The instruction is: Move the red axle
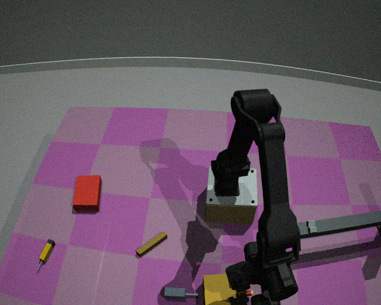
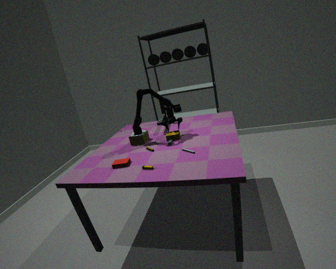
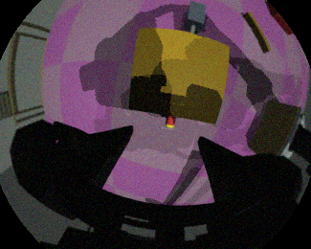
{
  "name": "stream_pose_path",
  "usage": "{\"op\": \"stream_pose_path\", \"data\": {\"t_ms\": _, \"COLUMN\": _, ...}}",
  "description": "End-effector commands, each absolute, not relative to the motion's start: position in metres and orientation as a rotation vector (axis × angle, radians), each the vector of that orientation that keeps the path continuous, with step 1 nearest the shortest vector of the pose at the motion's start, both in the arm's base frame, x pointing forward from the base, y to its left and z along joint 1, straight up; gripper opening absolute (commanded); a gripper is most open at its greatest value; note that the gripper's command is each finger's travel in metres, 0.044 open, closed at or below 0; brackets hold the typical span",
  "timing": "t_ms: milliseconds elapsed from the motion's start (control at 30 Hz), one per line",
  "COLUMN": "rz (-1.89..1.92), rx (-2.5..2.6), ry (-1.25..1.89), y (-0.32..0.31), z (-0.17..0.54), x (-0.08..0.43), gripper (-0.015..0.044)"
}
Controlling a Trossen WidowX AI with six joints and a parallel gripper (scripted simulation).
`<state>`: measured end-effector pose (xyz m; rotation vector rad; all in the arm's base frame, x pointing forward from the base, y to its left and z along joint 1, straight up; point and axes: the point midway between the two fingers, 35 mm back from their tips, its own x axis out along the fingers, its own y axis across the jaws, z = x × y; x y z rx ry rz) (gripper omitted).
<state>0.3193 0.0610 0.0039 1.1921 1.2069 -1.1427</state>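
- Gripper: released; the fingers stand wide apart with nothing between them, above the beam's axle end.
- Red axle: in the beam (only its yellow-tipped end projects, at the right side in the top view).
- Beam: yellow block on the checkered table, at the near edge of the top view.
- Gray-handled tool: just left of the beam in the top view, tip directed toward it.
- Bracket: right side in the top view (partly covered by the arm). One V-block is visible at its left portion; the axle is not seated there.
- Arm mounting block: farther than the beam in the top view.
- Red box: left side in the top view; yellow screwdriver nearer and farther left.
- Brown bar: between the red box and the beam (set diagonally).
- White rod: right of the brown bar in the exterior view.
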Motion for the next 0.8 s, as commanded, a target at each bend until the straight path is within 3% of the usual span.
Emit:
{"op": "stream_pose_path", "data": {"t_ms": 0, "rz": -1.155, "rx": 1.191, "ry": 1.213, "y": 0.061, "z": -0.005, "x": 0.316, "gripper": 0.044}}
{"op": "stream_pose_path", "data": {"t_ms": 733, "rz": -1.155, "rx": 1.191, "ry": 1.213, "y": 0.061, "z": -0.027, "x": 0.316, "gripper": 0.044}}
{"op": "stream_pose_path", "data": {"t_ms": 767, "rz": -1.149, "rx": 1.188, "ry": 1.211, "y": 0.061, "z": -0.025, "x": 0.317, "gripper": 0.0414}}
